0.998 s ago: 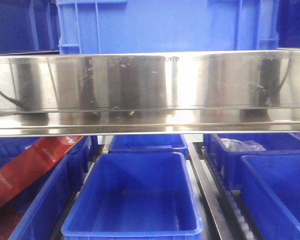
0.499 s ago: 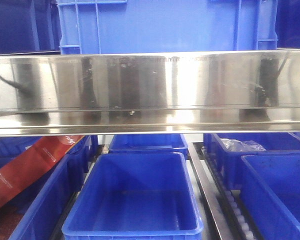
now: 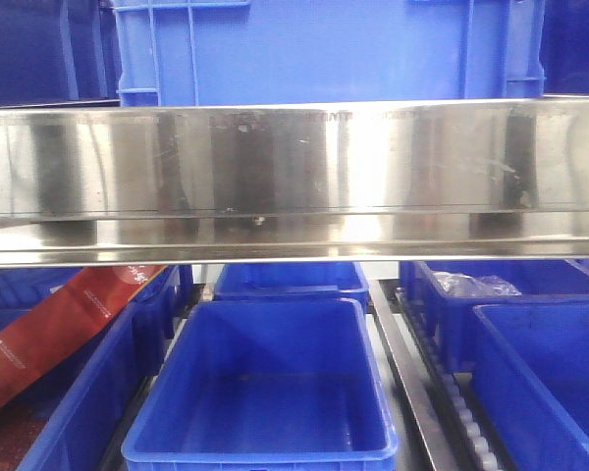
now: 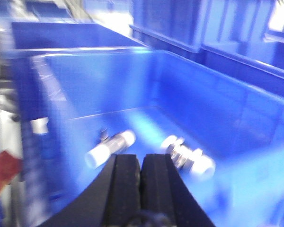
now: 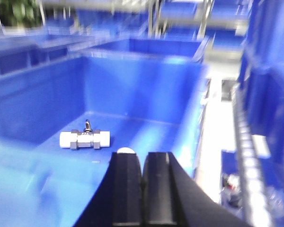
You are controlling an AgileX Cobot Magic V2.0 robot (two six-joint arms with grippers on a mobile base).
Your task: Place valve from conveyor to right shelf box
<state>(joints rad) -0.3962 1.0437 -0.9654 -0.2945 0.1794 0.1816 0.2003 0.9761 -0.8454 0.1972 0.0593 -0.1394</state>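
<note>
Front view: steel shelf rail spans above blue boxes

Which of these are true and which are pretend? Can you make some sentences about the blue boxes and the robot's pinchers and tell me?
1. The left gripper has its jaws wide open. False: they are pressed together, with nothing between them.
2. Two valves lie inside the blue box under the left gripper. True.
3. The right gripper is carrying a valve. False: its jaws are shut on nothing; a valve lies on the floor of the box below.
4. In the front view, the middle blue box is empty. True.
5. The shiny shelf rail in the front view is red. False: it is silver metal.
</note>
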